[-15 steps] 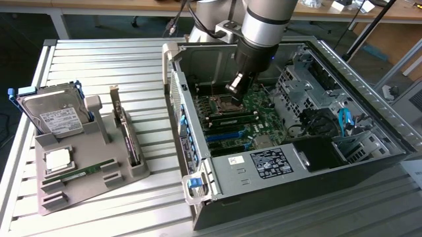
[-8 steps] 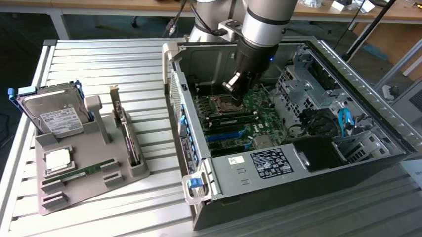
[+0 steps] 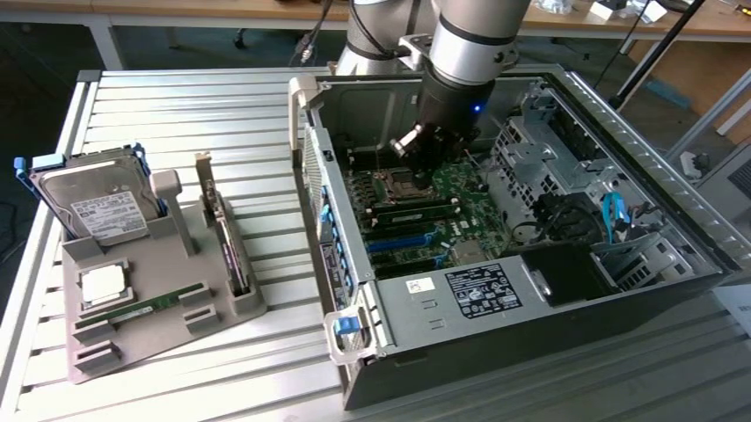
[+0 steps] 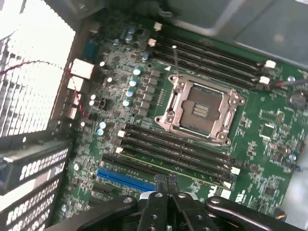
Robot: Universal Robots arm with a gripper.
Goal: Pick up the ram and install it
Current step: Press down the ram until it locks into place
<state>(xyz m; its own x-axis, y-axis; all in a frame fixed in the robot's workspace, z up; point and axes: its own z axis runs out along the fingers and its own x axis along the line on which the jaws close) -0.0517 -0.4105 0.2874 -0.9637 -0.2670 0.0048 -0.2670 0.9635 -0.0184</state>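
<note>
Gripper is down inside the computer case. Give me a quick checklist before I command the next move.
1. Gripper closed: ok, the fingers are shut, with their tips in the air above the board.
2. Ram lined up with that slot: ok, a green stick lies along it under the tips.
3. Ram fully seated, latches closed: cannot tell.
4. Gripper pinching the ram or only pressing on it: neither.
5. Processor socket clear of the gripper: ok.
6. Second ram in the tray outside the case: ok.
</note>
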